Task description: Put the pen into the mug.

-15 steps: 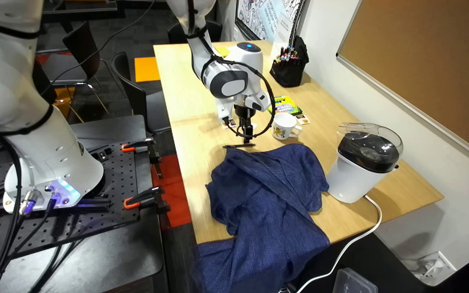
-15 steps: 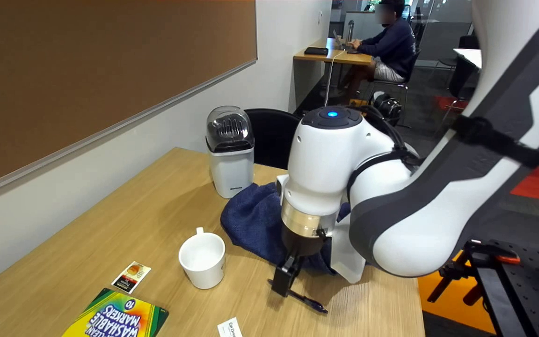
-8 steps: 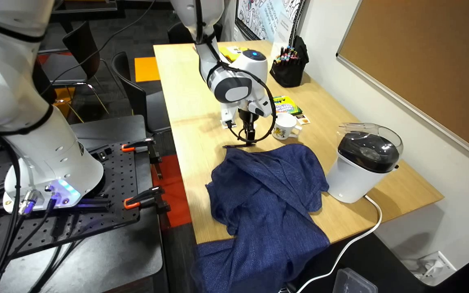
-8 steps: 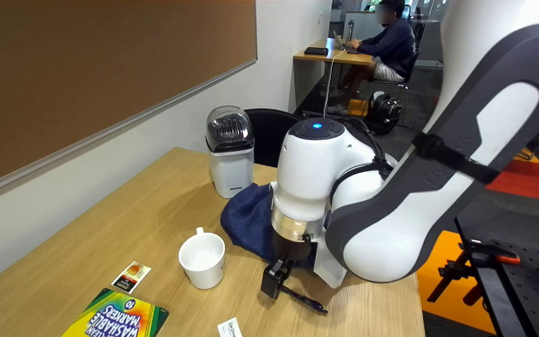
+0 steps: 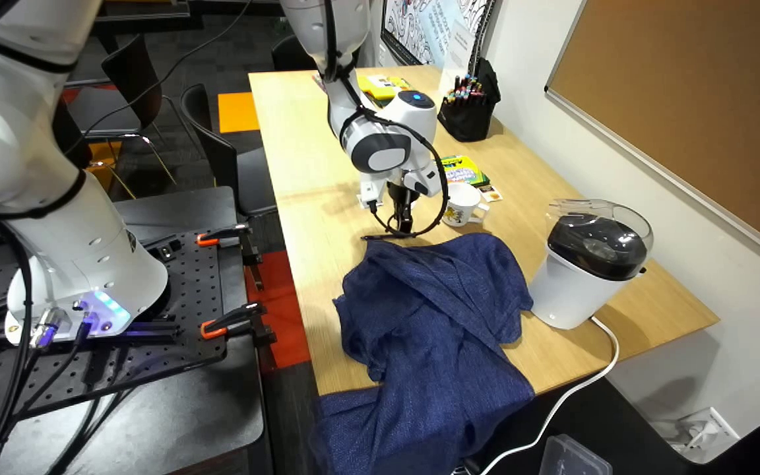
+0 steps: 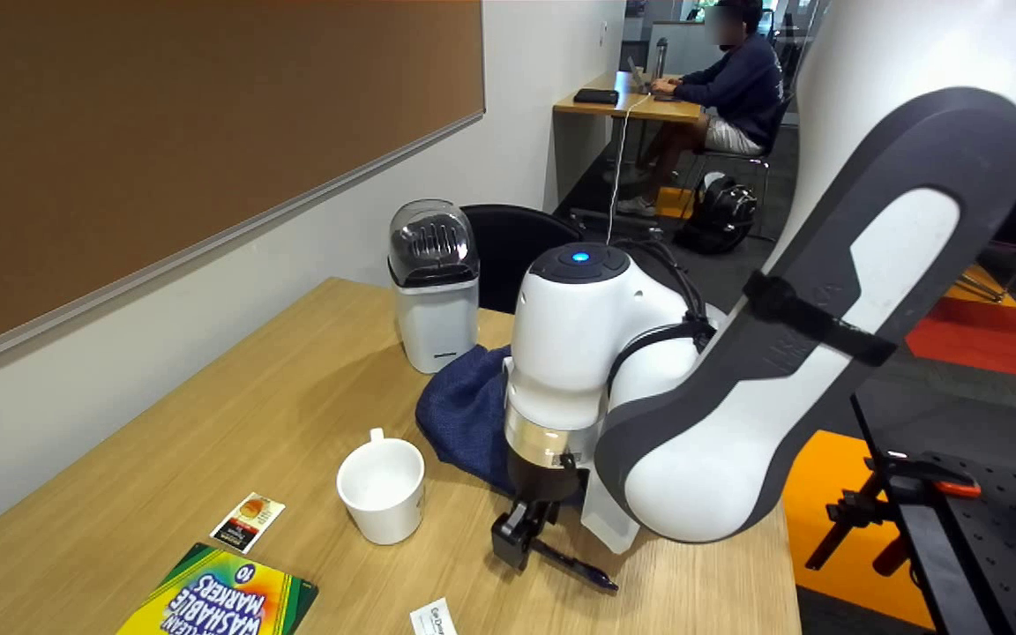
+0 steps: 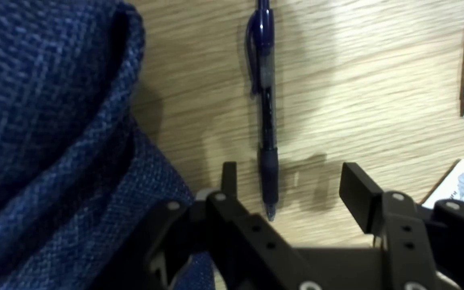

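My black, two-fingered gripper (image 7: 290,183) stands wide, holding nothing. I judge this the grasp: next, close, then lift toward the round, white, ceramic-looking mug (image 6: 389,522). The slim, dark plastic pen (image 7: 268,121) lies on the pale wooden table (image 6: 296,423), its writing end appearing between my fingertips, touching neither.

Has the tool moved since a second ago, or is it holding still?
Yes. In an exterior view, the tool has shifted a little toward the white mug, which has stayed put, and slightly lower in the picture.
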Robot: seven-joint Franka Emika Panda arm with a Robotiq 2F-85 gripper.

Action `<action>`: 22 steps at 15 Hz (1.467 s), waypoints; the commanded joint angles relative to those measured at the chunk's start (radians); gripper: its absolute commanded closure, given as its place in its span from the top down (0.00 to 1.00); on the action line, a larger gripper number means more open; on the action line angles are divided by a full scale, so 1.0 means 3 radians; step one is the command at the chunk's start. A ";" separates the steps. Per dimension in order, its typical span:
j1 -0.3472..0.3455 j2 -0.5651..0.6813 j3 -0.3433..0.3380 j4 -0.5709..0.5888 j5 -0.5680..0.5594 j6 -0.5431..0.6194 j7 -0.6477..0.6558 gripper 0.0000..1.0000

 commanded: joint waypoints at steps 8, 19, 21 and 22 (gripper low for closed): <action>-0.0131 0.0088 0.0099 0.0192 0.0093 -0.0412 -0.0265 0.05; -0.0162 0.0140 0.0091 0.0371 0.0090 -0.0809 -0.0360 0.40; -0.0172 0.0168 0.0101 0.0380 0.0094 -0.0820 -0.0375 0.49; -0.0175 0.0183 0.0106 0.0385 0.0095 -0.0826 -0.0382 0.51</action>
